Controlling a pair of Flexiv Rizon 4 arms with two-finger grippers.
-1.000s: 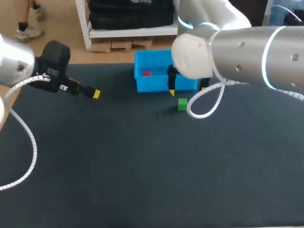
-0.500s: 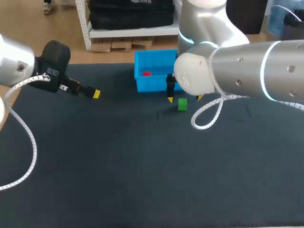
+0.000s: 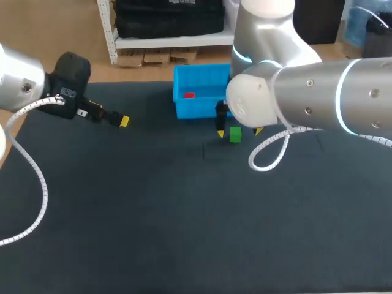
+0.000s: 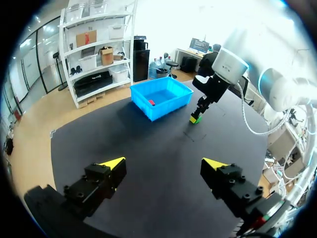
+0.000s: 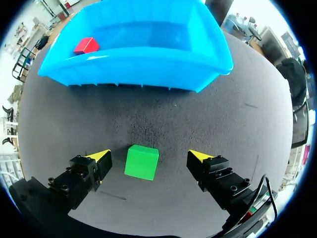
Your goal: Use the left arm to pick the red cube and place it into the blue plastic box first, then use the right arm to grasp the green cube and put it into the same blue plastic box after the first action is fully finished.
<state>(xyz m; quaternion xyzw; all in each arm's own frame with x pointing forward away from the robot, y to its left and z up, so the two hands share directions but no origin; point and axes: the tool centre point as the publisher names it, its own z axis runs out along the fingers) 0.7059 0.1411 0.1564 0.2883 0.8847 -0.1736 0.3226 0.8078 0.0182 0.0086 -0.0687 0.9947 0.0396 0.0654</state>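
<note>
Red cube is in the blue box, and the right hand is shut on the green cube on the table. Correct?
No. The right hand is open: in the right wrist view its fingers stand clear of the green cube on both sides. The red cube is in the blue box.

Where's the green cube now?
The green cube lies on the table in front of the blue plastic box, right of centre in the head view, between the right gripper's open fingers, untouched.

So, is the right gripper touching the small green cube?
Apart: right wrist view shows the right gripper open, black mat visible between each finger and the small green cube.
</note>
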